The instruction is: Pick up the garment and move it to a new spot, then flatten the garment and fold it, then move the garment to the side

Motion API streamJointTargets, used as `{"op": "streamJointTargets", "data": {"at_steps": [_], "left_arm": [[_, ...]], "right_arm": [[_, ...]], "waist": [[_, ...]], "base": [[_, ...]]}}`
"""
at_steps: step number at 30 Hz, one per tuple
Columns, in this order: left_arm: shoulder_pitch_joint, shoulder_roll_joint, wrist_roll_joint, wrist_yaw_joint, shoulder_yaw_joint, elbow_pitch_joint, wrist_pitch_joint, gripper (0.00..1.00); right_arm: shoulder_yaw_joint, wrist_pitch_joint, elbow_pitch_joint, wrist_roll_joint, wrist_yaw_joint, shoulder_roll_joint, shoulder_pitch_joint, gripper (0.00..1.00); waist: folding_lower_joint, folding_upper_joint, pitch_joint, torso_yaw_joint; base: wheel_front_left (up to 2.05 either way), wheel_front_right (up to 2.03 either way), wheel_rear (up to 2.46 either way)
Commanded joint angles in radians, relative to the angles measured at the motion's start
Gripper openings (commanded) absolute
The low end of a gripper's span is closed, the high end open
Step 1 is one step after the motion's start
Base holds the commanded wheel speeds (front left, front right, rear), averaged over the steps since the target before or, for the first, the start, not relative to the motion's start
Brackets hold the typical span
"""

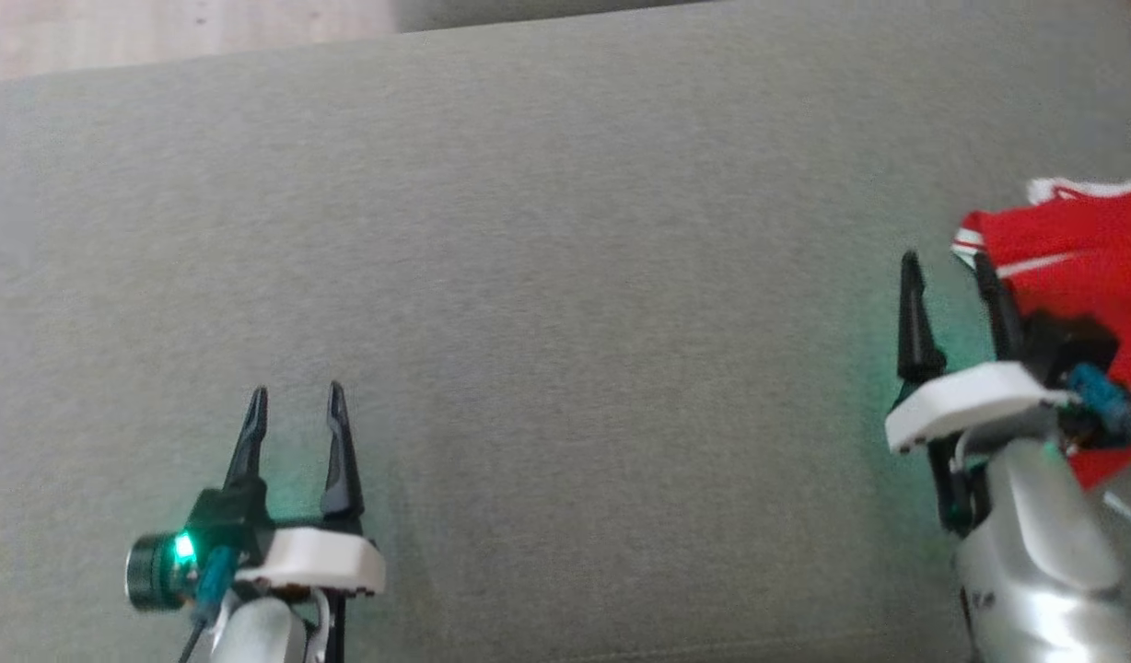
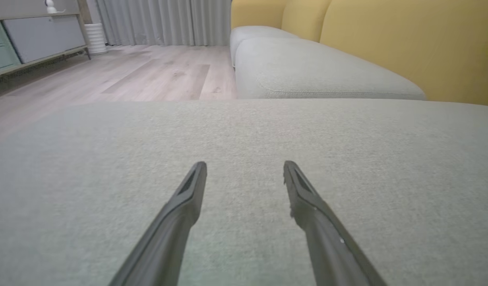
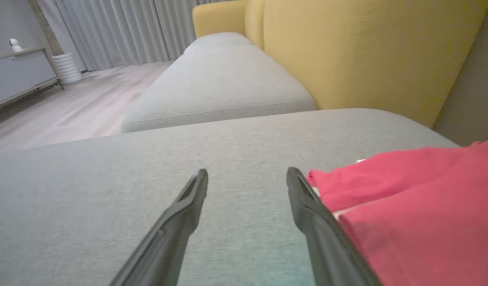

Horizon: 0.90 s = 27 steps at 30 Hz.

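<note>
The red garment lay bunched at the right edge of the grey seat cushion, just beside the outer finger of the right gripper, whose jaws stood wide with only bare cushion between them. The left gripper hovered well apart from it, equally wide and holding nothing. Beyond the cushion were a yellow backrest, wooden floor, curtains and a low cabinet.
</note>
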Motion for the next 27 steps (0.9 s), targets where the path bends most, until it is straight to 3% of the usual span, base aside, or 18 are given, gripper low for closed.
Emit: {"op": "streamJointTargets", "data": {"at_steps": [1, 7, 16, 27], "left_arm": [[0.009, 0.004, -0.012, 0.012, 0.034, -0.025, -0.005, 1.00], [0.030, 0.004, -0.023, 0.028, 0.043, -0.022, -0.005, 1.00], [0.049, 0.004, -0.013, 0.022, 0.079, -0.031, -0.005, 1.00], [0.092, 0.004, -0.028, -0.023, 0.122, -0.023, -0.005, 1.00]], "right_arm": [[0.038, -0.011, -0.039, 0.015, -0.001, 0.004, 0.016, 1.00], [0.084, -0.011, -0.066, 0.053, -0.001, 0.004, 0.084, 1.00], [0.132, -0.011, -0.105, 0.089, -0.001, 0.004, 0.123, 1.00], [0.161, -0.011, -0.126, 0.118, -0.001, 0.004, 0.179, 1.00]], "waist": [[0.0000, -0.0001, -0.023, 0.042], [0.0000, -0.0001, -0.049, 0.089], [0.0000, -0.0001, -0.086, 0.106], [0.0000, -0.0001, -0.164, 0.094]], "base": [[0.00, 0.00, 0.00], [0.00, 0.00, 0.00], [0.00, 0.00, 0.00], [0.00, 0.00, 0.00]]}}
